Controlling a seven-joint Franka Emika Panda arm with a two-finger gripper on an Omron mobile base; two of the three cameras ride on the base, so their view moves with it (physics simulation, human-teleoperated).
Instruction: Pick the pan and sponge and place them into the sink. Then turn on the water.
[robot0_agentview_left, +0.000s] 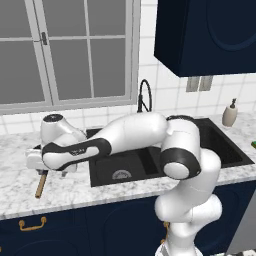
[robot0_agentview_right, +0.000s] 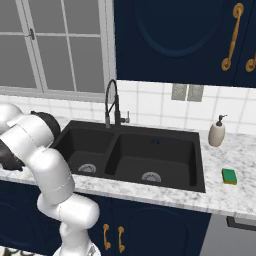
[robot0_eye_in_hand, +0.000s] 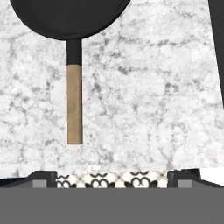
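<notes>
Your arm (robot0_agentview_left: 135, 132) is glossy white with rounded, bulging segments, and black bands ring its joints; you'll see a dark round cap on one end.

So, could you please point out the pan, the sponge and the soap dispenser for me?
pan (robot0_eye_in_hand: 74, 105): hand view, on the middle of its wooden handle.
sponge (robot0_agentview_right: 229, 175): right base view, on its green top.
soap dispenser (robot0_agentview_right: 216, 134): right base view, on the beige bottle body.
</notes>
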